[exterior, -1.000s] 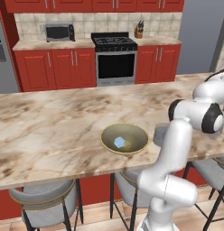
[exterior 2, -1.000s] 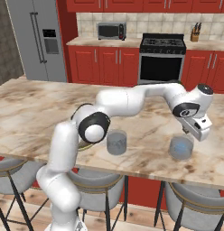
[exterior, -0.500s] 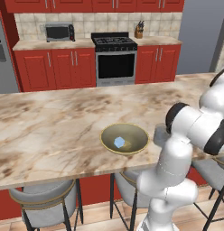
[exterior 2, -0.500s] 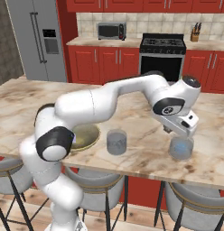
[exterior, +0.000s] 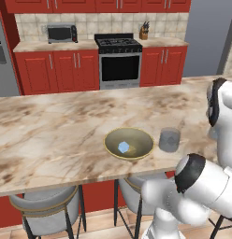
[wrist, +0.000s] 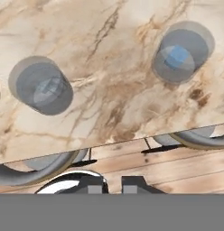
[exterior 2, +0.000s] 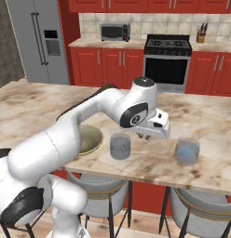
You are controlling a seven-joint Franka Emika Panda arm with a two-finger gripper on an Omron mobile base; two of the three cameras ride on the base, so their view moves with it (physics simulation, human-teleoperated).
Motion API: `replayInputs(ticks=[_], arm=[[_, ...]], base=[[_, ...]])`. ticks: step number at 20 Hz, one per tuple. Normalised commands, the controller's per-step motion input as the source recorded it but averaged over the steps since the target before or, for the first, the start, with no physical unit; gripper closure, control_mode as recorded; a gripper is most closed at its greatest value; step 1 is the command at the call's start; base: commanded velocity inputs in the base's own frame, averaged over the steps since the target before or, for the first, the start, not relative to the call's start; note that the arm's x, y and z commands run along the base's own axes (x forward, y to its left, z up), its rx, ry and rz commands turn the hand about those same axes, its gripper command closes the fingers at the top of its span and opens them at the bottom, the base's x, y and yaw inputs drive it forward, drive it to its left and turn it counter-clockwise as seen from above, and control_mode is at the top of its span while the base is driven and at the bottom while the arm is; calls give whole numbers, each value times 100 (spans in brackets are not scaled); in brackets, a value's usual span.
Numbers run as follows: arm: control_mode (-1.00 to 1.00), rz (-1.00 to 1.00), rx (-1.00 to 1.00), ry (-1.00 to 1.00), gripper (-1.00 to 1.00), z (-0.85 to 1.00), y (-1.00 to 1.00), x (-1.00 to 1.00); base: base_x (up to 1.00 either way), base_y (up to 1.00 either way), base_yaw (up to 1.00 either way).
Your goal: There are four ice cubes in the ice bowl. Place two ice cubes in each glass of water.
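The ice bowl (exterior: 128, 142) sits near the counter's front edge with one pale blue ice cube (exterior: 123, 147) in it. One glass of water (exterior 2: 120, 145) stands just right of the bowl, and a pale cube (wrist: 48, 88) shows inside it. The other glass (exterior 2: 187, 151) stands further right and holds a blue ice cube (wrist: 177, 54). My gripper (exterior 2: 152, 135) hangs above the counter between the two glasses. In the hand view its fingertips (wrist: 96, 185) stand slightly apart, open, with nothing between them. My arm hides part of the bowl (exterior 2: 90, 139) in the right base view.
The marble counter (exterior: 52, 135) ends just in front of the glasses, with grey stools (exterior 2: 201, 216) under its edge. Behind it are red cabinets, a stove (exterior: 119, 63), a microwave (exterior: 61, 33) and a fridge (exterior 2: 38, 44).
My gripper has swung left from above the right-hand glass to between the two glasses. Its fingers have parted a little.
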Motion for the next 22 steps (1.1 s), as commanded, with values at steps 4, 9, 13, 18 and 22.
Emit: replayInputs(ticks=[4, 9, 13, 18, 22], arm=[[-100, 18, -19, 2, -100, 22, 100, 0], [-100, 30, -11, 0, -100, 21, 100, 10], [-100, 32, -4, 1, -100, 24, 100, 14], [-100, 27, 0, 0, -100, 11, 96, 17], [-100, 25, 0, 0, -100, 1, 97, 27]], base=[[0, 0, 0], [0, 0, 0], [0, 0, 0], [0, 0, 0], [0, 0, 0]])
